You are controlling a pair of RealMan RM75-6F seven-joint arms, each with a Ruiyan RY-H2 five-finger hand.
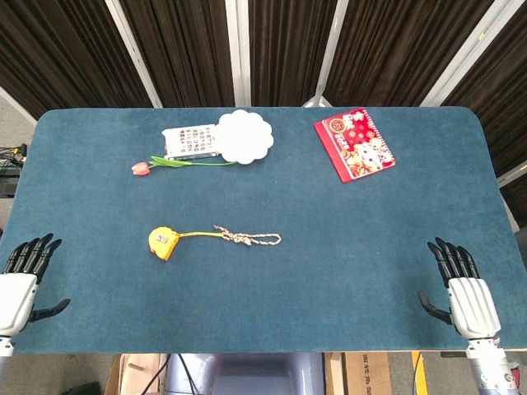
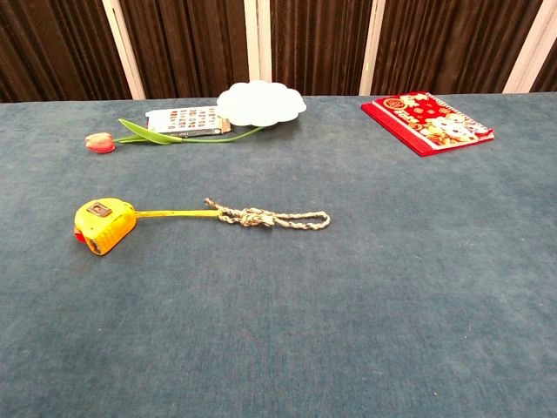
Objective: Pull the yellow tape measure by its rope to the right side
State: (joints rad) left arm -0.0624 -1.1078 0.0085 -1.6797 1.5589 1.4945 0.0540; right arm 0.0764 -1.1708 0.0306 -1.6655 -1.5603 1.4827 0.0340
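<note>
Both hands are just parked at the near edge of the counter, nothing in them. The right hand (image 1: 464, 284) sits around 4 o'clock with its black fingers (image 1: 449, 255) spread apart and empty, and the left hand (image 1: 23, 276) mirrors it around 8 o'clock, fingers apart too. Looks like a start pose to me, nothing touched yet.

The small yellow plastic tape measure (image 1: 163, 243) lies left of centre on the blue felt-covered counter (image 1: 346, 280), with a bit of yellow tape pulled out toward 3 o'clock and tied to one braided beige rope (image 1: 251, 239) ending in a loop. That loop points right, which I'd guess makes it the obvious thing for the right hand to grab.

Clutter at 12 o'clock, one of each: white scalloped plate (image 1: 244, 136), printed card (image 1: 189, 141) tucked beside it, pink tulip with green stem (image 1: 142, 168), red patterned notebook (image 1: 354, 144) well off to the right.
</note>
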